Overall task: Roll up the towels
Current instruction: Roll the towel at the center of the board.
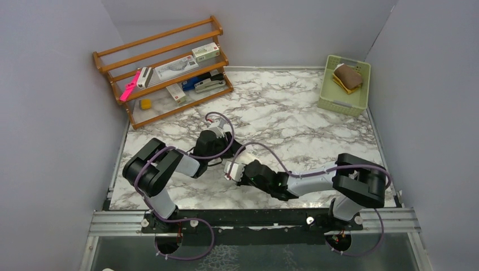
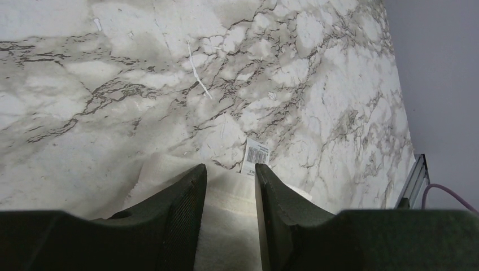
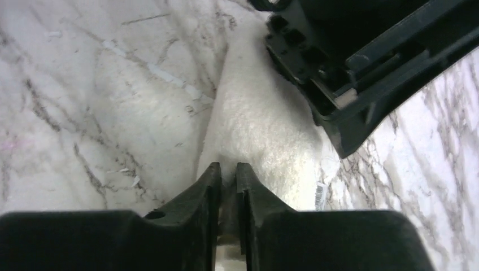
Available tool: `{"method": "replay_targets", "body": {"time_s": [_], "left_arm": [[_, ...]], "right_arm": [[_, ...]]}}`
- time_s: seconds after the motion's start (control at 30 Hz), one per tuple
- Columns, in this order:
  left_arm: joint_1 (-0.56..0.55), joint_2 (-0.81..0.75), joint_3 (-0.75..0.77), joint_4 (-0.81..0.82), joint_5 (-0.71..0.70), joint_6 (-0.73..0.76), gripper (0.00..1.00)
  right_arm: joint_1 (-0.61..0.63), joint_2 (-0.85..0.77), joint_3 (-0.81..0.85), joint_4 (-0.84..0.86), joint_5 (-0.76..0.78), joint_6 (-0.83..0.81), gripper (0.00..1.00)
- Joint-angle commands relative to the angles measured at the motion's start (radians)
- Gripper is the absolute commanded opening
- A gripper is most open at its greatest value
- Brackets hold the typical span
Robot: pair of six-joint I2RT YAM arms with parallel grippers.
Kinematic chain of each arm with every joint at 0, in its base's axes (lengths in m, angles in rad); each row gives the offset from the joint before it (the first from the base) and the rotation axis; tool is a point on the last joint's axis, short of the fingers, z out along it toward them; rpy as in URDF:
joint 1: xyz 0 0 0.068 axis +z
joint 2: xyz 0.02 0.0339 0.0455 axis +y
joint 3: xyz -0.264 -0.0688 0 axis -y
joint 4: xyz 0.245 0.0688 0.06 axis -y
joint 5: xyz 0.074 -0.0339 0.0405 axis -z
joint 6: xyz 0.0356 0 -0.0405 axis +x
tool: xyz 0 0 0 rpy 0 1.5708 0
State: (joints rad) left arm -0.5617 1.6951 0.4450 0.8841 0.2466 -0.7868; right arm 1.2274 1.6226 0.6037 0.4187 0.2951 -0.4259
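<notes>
My right gripper [image 3: 227, 169] pinches a raised fold of the cream towel [image 3: 265, 124], which lies on the table [image 1: 294, 107] toward its near edge. My left gripper [image 2: 230, 172] straddles the same towel, its grip uncertain. A good roll, I judge, needs even tension and both hands turning together.

We see our right gripper [image 3: 227, 169], jaws nearly together, pinching a ridge of the cream towel [image 3: 260, 118] on the marble desk [image 3: 85, 113]; the left arm's black body [image 3: 361, 62] overlaps the towel's far end.
</notes>
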Motion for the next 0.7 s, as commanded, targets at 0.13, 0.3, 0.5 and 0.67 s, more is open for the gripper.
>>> {"method": "replay_targets", "body": {"time_s": [0.13,0.3,0.5,0.67], "left_arm": [[0.129,-0.169,-0.049,-0.289,0.024,0.072,0.40],[0.212,-0.427,-0.056,-0.466,-0.002,0.092,0.41],[0.214,-0.635,0.009,-0.674,-0.029,0.147,0.43],[0.207,-0.664,-0.042,-0.634,0.036,0.092,0.44]], "right_arm": [[-0.106,-0.062,0.041,-0.162,-0.025,0.214,0.01],[-0.185,-0.141,0.058,-0.205,-0.172,0.392,0.01],[-0.373,-0.165,0.126,-0.257,-0.506,0.618,0.01],[-0.507,-0.072,0.232,-0.341,-0.733,0.758,0.01]]}}
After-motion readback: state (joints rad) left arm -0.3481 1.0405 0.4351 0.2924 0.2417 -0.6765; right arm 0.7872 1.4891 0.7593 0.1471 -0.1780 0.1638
